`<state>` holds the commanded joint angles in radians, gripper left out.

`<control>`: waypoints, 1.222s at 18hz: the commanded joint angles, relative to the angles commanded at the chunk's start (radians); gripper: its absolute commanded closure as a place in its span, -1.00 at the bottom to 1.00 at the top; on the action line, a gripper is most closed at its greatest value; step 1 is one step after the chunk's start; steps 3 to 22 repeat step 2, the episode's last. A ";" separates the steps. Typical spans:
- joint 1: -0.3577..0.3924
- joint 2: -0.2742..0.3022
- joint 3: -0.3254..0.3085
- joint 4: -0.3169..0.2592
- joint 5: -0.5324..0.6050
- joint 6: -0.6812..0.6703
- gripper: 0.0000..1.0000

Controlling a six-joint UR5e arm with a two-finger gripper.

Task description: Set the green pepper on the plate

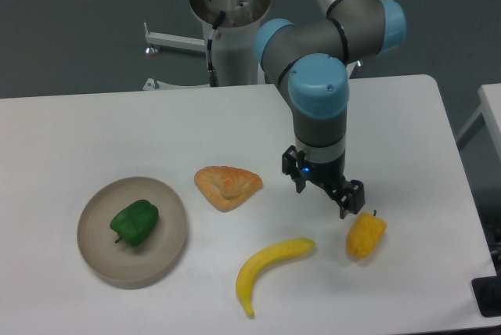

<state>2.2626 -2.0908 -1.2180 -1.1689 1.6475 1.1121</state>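
Note:
The green pepper [135,222] is small, glossy and dark green, and lies inside the round beige-grey plate [168,250] at the front left of the table. My gripper [323,192] hangs over the table's middle right, far from the plate, just up and left of a yellow-orange pepper. Its two black fingers are spread apart and hold nothing.
A triangular pastry [227,186] lies right of the plate. A yellow banana [270,268] lies near the front edge. The yellow-orange pepper [365,235] sits just below and right of the gripper. The robot base [231,14] stands behind the table.

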 joint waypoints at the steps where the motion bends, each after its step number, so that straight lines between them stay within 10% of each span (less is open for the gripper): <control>1: 0.003 0.000 0.000 0.000 0.002 0.000 -1.00; 22: 0.008 -0.002 -0.002 0.000 0.002 0.000 -1.00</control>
